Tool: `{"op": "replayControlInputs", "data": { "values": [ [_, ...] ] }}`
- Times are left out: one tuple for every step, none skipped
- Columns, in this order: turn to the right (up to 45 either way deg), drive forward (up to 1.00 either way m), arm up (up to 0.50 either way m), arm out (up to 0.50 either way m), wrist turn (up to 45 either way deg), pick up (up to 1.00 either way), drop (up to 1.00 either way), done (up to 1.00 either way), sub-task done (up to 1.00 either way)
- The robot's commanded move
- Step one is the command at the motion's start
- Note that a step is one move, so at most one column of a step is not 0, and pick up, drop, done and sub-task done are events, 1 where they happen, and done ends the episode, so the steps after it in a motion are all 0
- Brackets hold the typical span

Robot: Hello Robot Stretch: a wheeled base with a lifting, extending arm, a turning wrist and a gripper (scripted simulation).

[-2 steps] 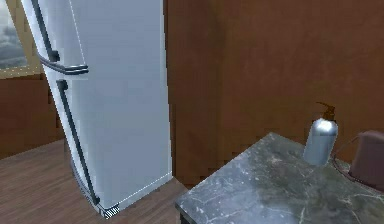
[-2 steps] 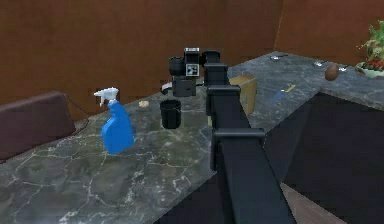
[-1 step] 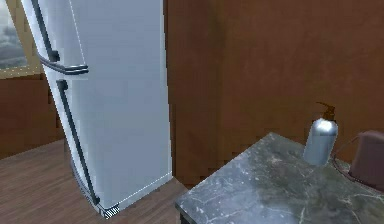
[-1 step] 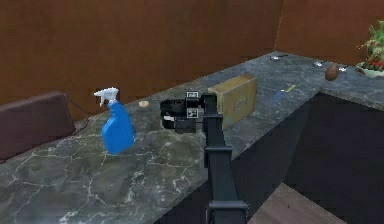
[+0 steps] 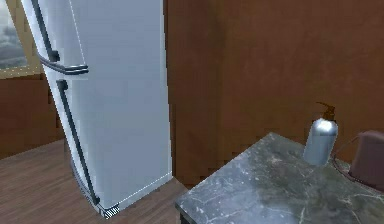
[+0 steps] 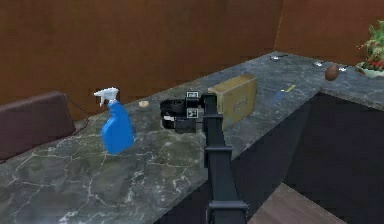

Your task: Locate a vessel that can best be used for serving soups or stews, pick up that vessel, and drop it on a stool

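Jaws first: no way to tell how they stand from these renders. With the gripper (image 6: 172, 112) low against the marble counter (image 6: 90, 175), I can't tell whether it's carrying anything either.

Out front, left to right: a window (image 5: 10, 45) at the edge, a tall white fridge (image 5: 105, 100), a wood-panelled wall (image 5: 270, 60), then a corner of that counter with a greyish spray bottle (image 5: 320, 140) standing on it and a dark brown block (image 5: 370, 160) just beside it.

Side cam, same order: a dark brown slab (image 6: 35, 122), a blue spray bottle (image 6: 117, 128), the gripper near it, and a cardboard box (image 6: 232, 98) just past the arm (image 6: 222, 170). Well apart on the far counter run there's a small brown round blob (image 6: 330, 72), with a potted plant (image 6: 372, 45) in the corner.

Where's the soup vessel? Honestly I can't say for sure. That brown blob is my only candidate, and it's too small to call a bowl.

If it is one, I'd expect ceramic: stiff, a bit heavy, slick glaze, chips easily. My guess is the rim is the place to grab, one finger inside and one outside, level so it doesn't swing. I'd also keep the release onto the stool low, since a long drop could crack it
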Motion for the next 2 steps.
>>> {"op": "replayControlInputs", "data": {
  "values": [
    [0.0,0.00,0.10,0.00,0.0,0.00,0.00,0.00,0.00],
    [0.0,0.00,0.02,0.00,0.0,0.00,0.00,0.00,0.00]
  ]
}}
